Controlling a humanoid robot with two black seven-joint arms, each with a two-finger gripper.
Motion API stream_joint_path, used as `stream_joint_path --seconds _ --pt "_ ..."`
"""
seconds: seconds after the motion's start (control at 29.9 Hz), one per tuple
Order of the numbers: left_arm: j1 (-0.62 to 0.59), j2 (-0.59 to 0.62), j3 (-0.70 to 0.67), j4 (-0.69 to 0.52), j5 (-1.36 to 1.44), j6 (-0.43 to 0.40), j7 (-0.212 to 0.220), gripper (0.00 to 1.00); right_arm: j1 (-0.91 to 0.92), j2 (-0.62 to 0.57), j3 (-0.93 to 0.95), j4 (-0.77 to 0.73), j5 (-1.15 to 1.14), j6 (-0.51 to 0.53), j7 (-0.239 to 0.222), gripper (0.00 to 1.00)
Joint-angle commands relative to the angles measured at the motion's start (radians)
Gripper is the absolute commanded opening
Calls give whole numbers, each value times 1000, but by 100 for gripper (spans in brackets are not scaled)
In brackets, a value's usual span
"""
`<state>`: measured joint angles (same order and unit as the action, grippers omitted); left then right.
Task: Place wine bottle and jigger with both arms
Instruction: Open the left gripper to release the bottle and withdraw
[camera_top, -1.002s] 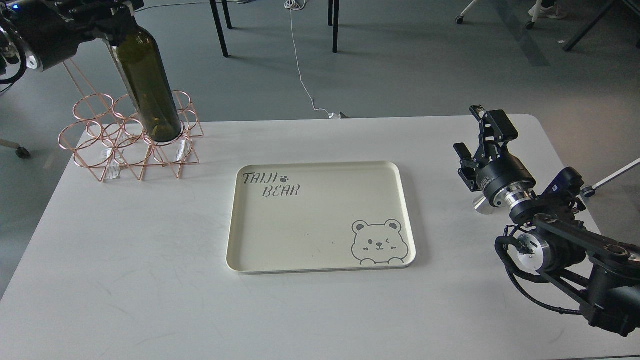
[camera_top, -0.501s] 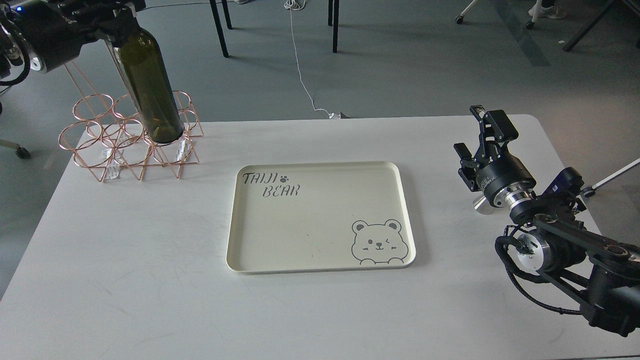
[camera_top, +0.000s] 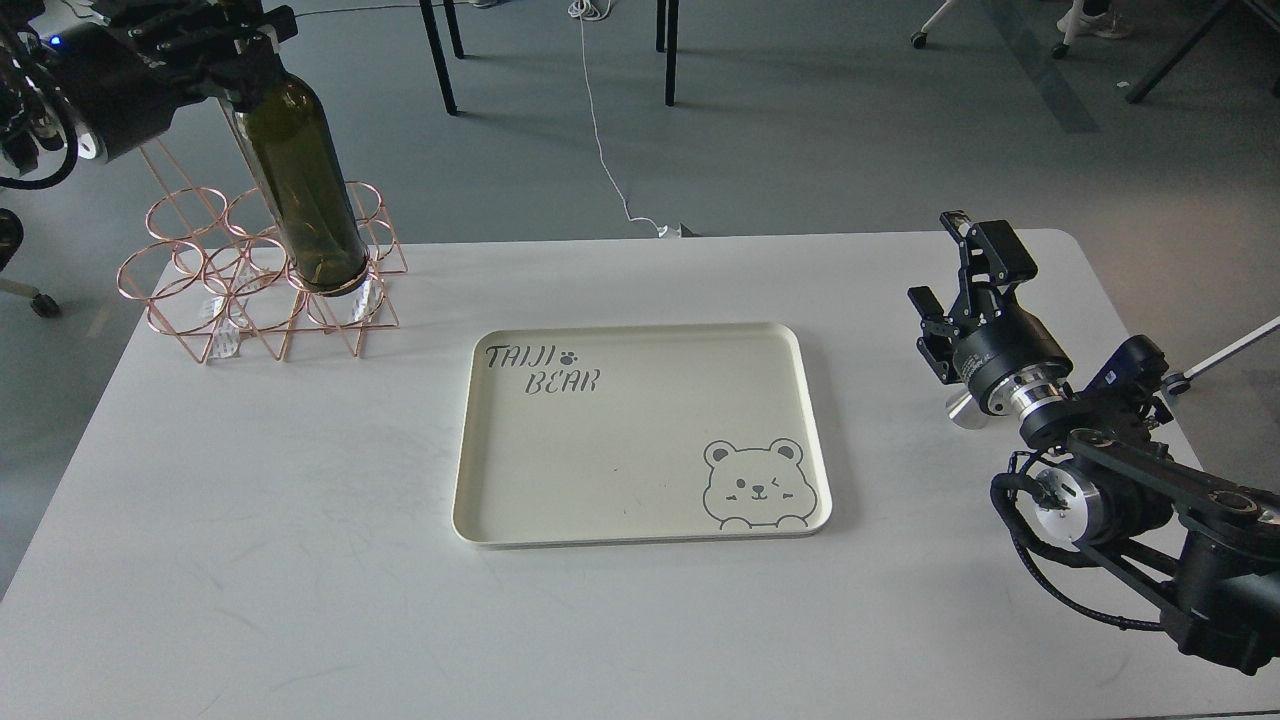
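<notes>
Pincer of the left arm (camera_top: 235, 45), dark and crowded against the upper left corner, is clamped around the shoulder and neck of the wine bottle (camera_top: 300, 190); the neck itself is hidden inside the black fingers. Tilted, with its top leaning left, the olive-green bottle has its base at a front ring of the copper wire rack (camera_top: 200, 290) near the tabletop's (camera_top: 300, 560) far left corner; whether the base sits in the ring or hangs just above it cannot be told. Much of the left arm is cut off by the frame edge.

Right pincer (camera_top: 950, 275) hovers near the tabletop's right edge, its two black fingers apart and holding nothing. Just below its wrist a small shiny silver piece (camera_top: 962, 410) peeks out, mostly hidden by the arm; it may be the jigger, though too little shows to be sure.

Between the arms lies a cream tray (camera_top: 470, 460) printed "TAIJI BEAR" with a winking bear in its near right corner, well apart from both bottle and right pincer. Chair legs and a white cable (camera_top: 600, 140) cross the grey floor beyond.
</notes>
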<state>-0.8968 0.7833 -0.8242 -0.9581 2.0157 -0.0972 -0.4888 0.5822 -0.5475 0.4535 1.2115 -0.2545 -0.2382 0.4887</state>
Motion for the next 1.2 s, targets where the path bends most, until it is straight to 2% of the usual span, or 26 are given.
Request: stream_joint_path --seconds 0.0,0.67,0.94,1.0,1.07,1.17 --pt "1 -9 10 21 0 8 0 25 -1 0 1 0 0 0 0 99" --pt "82 -65 14 93 0 59 0 27 -12 0 2 0 0 -1 0 99" --pt "99 -79 14 101 1 62 0 32 -12 0 2 0 0 -1 0 99" --pt "101 -81 14 101 0 62 0 39 -12 0 2 0 0 -1 0 99" --pt "102 -81 14 101 0 63 0 49 -12 0 2 0 0 -1 0 99" --pt "102 -81 13 101 -2 63 0 73 -12 0 2 0 0 -1 0 99"
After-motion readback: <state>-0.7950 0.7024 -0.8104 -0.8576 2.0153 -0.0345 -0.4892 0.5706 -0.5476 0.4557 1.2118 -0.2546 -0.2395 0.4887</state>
